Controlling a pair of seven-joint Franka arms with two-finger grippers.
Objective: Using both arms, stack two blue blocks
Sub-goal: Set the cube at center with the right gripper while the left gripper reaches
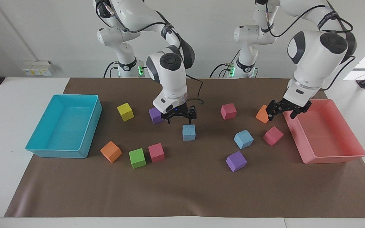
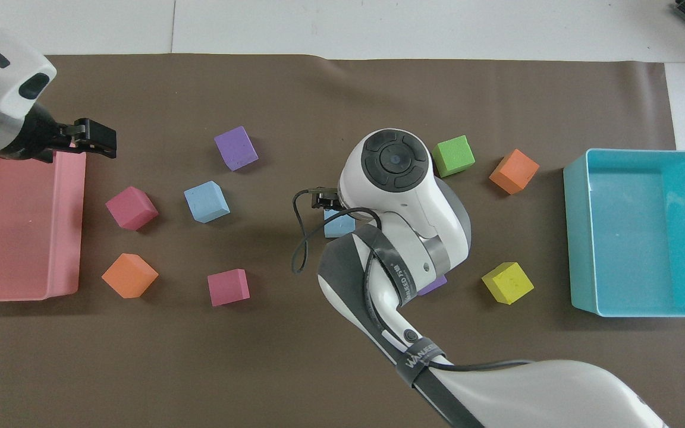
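One blue block sits on the brown mat mid-table; in the overhead view the right arm partly covers it. The second blue block sits toward the left arm's end. My right gripper is open and empty, raised just above the first block; its fingers are hidden in the overhead view. My left gripper is open and empty, in the air by the pink tray's rim and a pink cube.
A pink tray is at the left arm's end and a turquoise tray at the right arm's end. Purple, pink, pink, yellow, green and other cubes lie scattered.
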